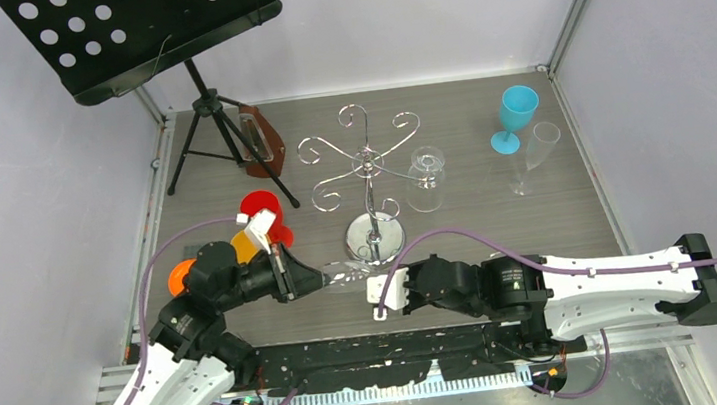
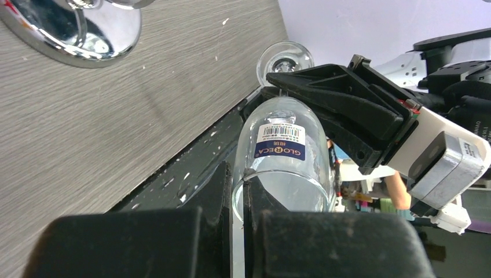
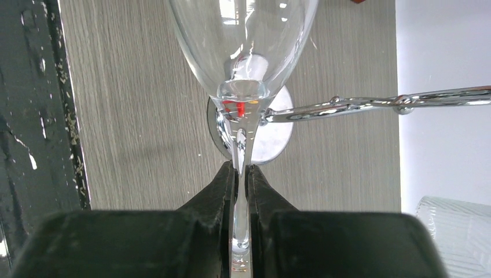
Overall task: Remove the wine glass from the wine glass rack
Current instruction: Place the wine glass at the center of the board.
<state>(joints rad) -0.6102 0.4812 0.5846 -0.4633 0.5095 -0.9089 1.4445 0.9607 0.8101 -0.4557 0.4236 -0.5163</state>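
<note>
The left arm (image 1: 167, 383) and the right arm (image 1: 615, 288) wore smooth white shells on their long links, with rounded black motor housings at the joints. A purple cable (image 1: 170, 242) looped along the left arm. A second purple cable (image 1: 448, 232) ran the right arm's length, held by small white clips. A round printed label (image 1: 514, 285) marked one black joint of the right arm. The left gripper (image 2: 236, 179) and the right gripper (image 3: 240, 176) had matte black, angular fingers. On the right gripper, a grey camera box (image 2: 443, 168) sat on a white mount (image 2: 434, 124).
</note>
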